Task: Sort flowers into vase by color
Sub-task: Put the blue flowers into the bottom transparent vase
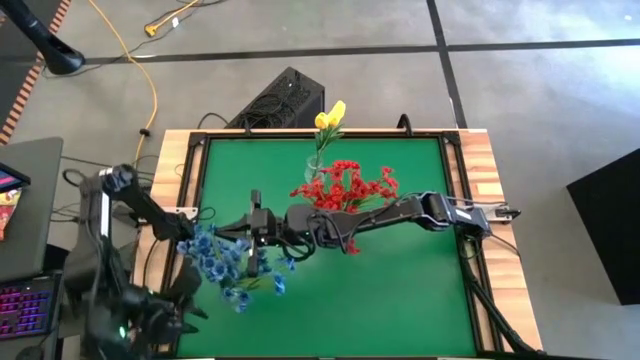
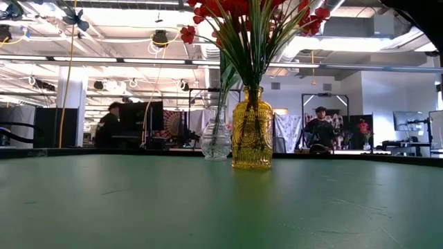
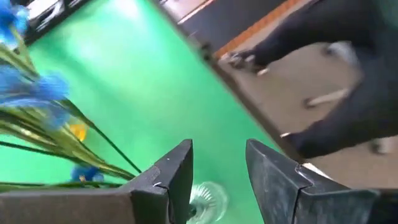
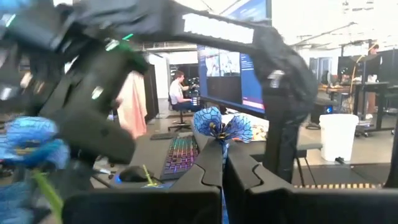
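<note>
Mid-air, right pincer [image 1: 292, 240] pinches the blue-bloomed spray [image 1: 225, 262] shut; left pincer [image 1: 256, 222] gapes beside it. Best keep stems upright, aim for the clear glass vase [image 2: 216, 140].

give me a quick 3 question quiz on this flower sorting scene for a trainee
1. Multiple choice: which flowers stand in the amber glass vase? A red, B blue, C yellow.
2. True or false: the right gripper has its jaws shut on a blue flower.
3. Fill in: the yellow flowers stand in the ___ glass vase.

Key: 1 A; 2 true; 3 clear.
</note>
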